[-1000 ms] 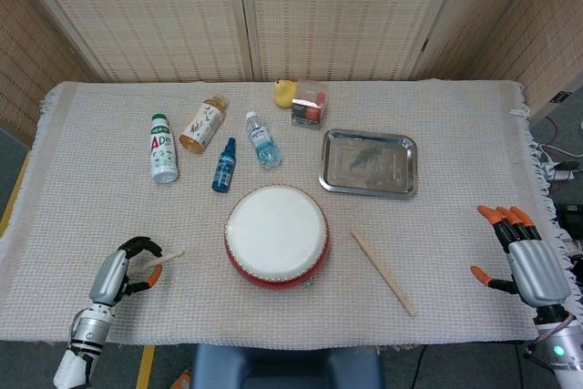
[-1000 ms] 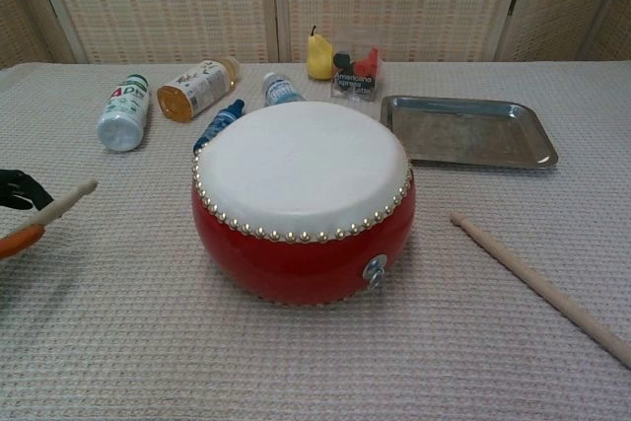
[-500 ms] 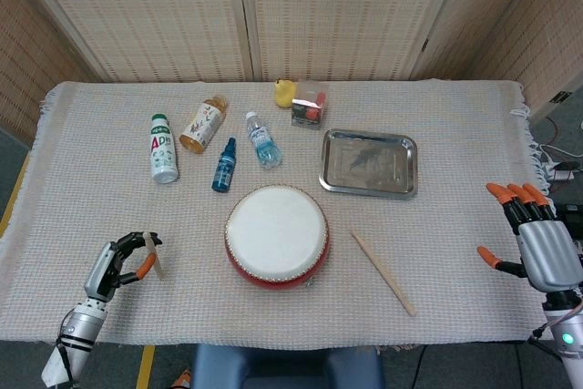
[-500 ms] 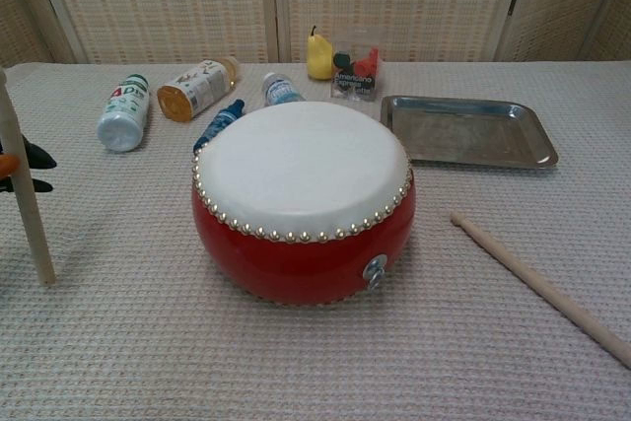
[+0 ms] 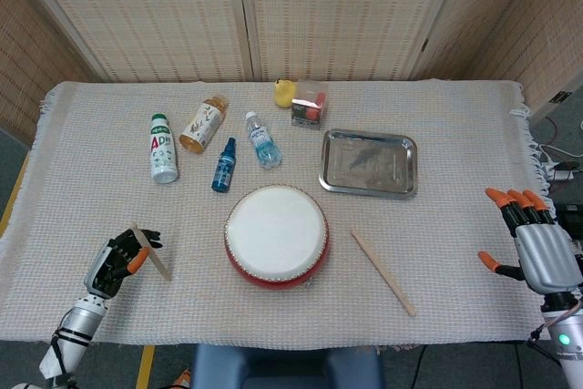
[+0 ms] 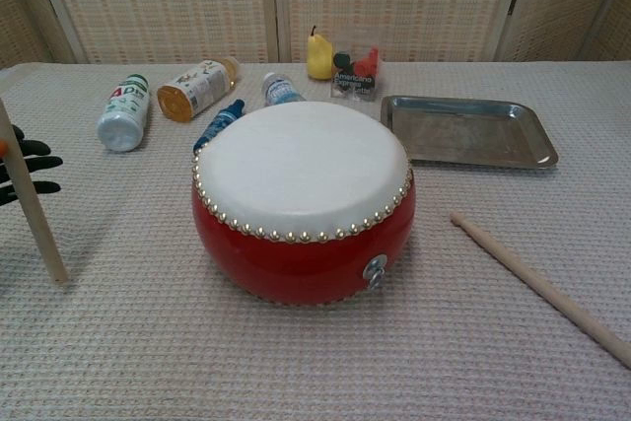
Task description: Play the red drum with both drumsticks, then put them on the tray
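Note:
The red drum (image 5: 276, 236) (image 6: 303, 199) with its white skin sits at the front middle of the table. My left hand (image 5: 117, 260) (image 6: 22, 167) grips one wooden drumstick (image 5: 151, 251) (image 6: 33, 201) left of the drum, its lower tip touching the cloth. The other drumstick (image 5: 383, 272) (image 6: 540, 286) lies loose on the cloth right of the drum. My right hand (image 5: 530, 242) hovers at the table's right edge, fingers spread, holding nothing. The metal tray (image 5: 369, 163) (image 6: 470, 132) lies behind and right of the drum, bare.
Behind the drum lie a white bottle (image 5: 163, 148), an amber bottle (image 5: 203, 124), a clear water bottle (image 5: 262, 139) and a small blue bottle (image 5: 224, 165). A yellow pear (image 5: 284, 92) and a small clear box (image 5: 310, 103) stand at the back.
My left hand has swung its drumstick from lying pointed toward the drum to standing steeply with its tip on the cloth. My right hand has drifted slightly right.

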`<state>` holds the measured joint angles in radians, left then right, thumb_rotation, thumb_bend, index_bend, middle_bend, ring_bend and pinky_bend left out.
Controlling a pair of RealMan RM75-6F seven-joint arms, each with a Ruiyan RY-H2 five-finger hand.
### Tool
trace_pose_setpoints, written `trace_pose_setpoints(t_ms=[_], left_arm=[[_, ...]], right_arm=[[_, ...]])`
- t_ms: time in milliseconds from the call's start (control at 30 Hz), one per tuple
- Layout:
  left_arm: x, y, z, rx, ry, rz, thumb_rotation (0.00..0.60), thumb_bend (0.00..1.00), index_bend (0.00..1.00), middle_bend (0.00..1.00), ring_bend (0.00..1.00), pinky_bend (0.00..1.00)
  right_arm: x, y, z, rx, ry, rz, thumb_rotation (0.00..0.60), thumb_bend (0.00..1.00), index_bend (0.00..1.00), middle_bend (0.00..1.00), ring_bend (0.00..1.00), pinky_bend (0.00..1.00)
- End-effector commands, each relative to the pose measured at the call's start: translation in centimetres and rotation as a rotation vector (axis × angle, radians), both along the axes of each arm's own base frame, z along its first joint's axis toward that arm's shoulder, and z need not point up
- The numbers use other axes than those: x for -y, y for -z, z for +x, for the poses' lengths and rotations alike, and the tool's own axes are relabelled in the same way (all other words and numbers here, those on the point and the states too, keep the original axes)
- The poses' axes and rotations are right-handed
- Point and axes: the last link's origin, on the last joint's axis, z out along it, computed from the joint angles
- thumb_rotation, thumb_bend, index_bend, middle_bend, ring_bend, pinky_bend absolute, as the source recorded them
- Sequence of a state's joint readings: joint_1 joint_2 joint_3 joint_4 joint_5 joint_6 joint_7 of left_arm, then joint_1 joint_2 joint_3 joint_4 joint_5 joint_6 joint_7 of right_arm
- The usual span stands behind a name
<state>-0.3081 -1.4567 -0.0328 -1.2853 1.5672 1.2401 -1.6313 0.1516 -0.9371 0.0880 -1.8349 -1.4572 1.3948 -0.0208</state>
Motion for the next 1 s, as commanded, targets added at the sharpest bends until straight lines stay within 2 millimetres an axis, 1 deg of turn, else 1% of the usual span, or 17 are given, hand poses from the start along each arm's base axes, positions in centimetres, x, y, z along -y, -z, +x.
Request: trace_pose_setpoints(t_ms=[33,200,367,533,567,800,1000], left_arm=[[-0.3,0.4,-0.1,0.053,0.008,-0.026,0.600,0.42,0.42,0.40,0.27,0.34],[-0.5,0.6,-0.2,0.095,0.008,-0.037,0.600,0.42,0.35,0.39,0.30,0.39],[-0.5,0.6,-0.3,0.096,0.013,-0.027,0.600,0.42,0.34,0.41,0.34,0.42],[-0.2,0.7,-0.1,0.052,0.027,-0.011,0.600,0.42,0.36,0.46,0.42,0.47],[0.1,0.8,-0.4,0.043,0.021,-0.013,0.600,0.42,0.36,0.47,0.43,0.48],[0.7,1.3,-0.2,-0.004,0.034,-0.008,0.600,0.42,0.39,0.51,0.44,0.48],[0.7,1.6,0.1,-0.018,0.020,0.001,0.600,0.35,0.44,0.56,0.48,0.52]], right_arm=[[-0.1,0.1,-0.1,0.001,0.003,0.000,0.600,0.11,0.11,0.14,0.01,0.07],[-0.3,0.1,-0.1,0.001,-0.001,-0.002,0.600,0.11,0.11,0.14,0.01,0.07],[-0.4,0.1,-0.1,0.006,-0.005,-0.008,0.600,0.11,0.11,0.14,0.01,0.07],[-0.5,0.1,-0.1,0.009,-0.011,-0.012,0.600,0.11,0.11,0.14,0.01,0.07],[-0.5,0.1,-0.1,0.009,-0.011,-0.012,0.600,0.11,0.11,0.14,0.01,0.07],[-0.5,0.1,-0.1,0.012,-0.018,-0.015,0.600,0.11,0.11,0.14,0.01,0.07],[-0.5,0.1,-0.1,0.016,-0.017,-0.017,0.600,0.11,0.11,0.14,0.01,0.07]])
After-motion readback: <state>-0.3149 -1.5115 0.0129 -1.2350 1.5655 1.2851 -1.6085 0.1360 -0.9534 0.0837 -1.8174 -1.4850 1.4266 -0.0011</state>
